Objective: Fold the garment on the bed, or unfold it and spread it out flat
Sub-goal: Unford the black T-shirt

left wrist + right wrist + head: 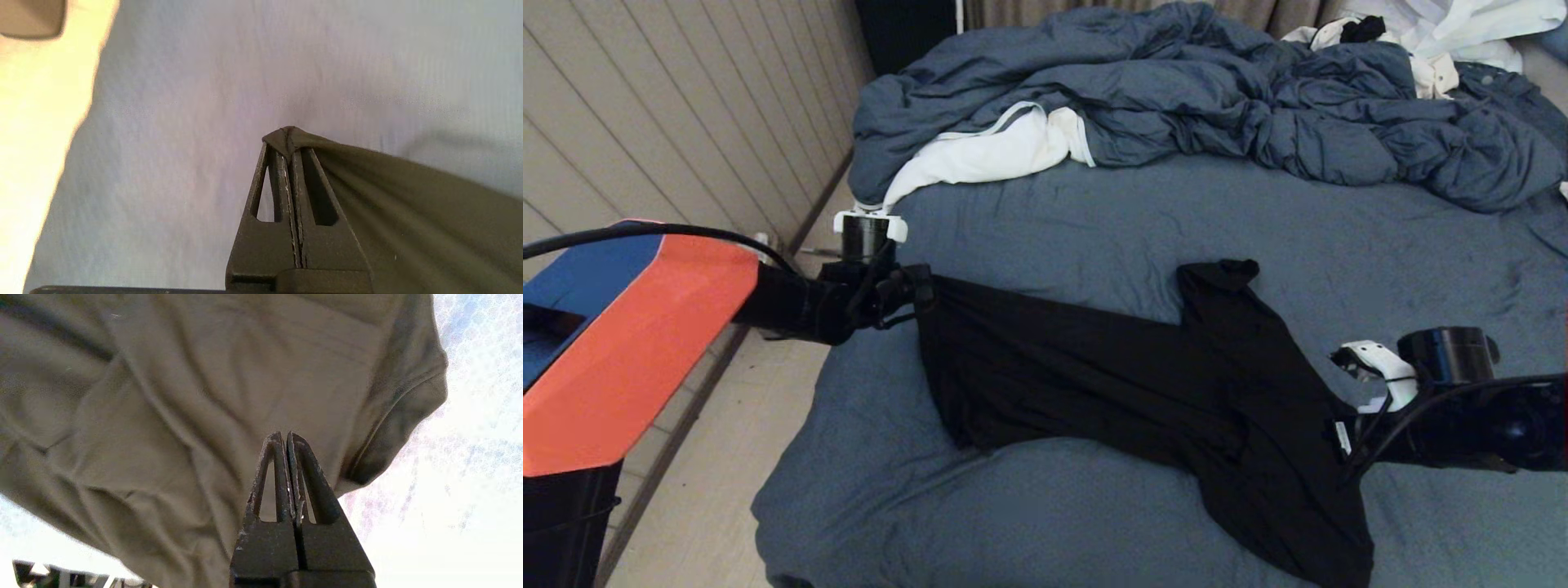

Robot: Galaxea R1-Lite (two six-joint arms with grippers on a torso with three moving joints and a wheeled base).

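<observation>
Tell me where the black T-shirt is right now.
In the head view the black T-shirt lies stretched across the near part of the bed, between the left gripper and the right gripper.

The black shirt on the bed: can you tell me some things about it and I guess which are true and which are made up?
1. The left gripper pinches an edge of the black shirt. True.
2. The shirt is folded into a neat square. False: it lies stretched out and rumpled on the bed.
3. The duvet covers the shirt. False: it is bunched up at the far side, apart from the shirt.
4. The right gripper is shut. True.
5. The shirt is white. False: it is black.
</observation>
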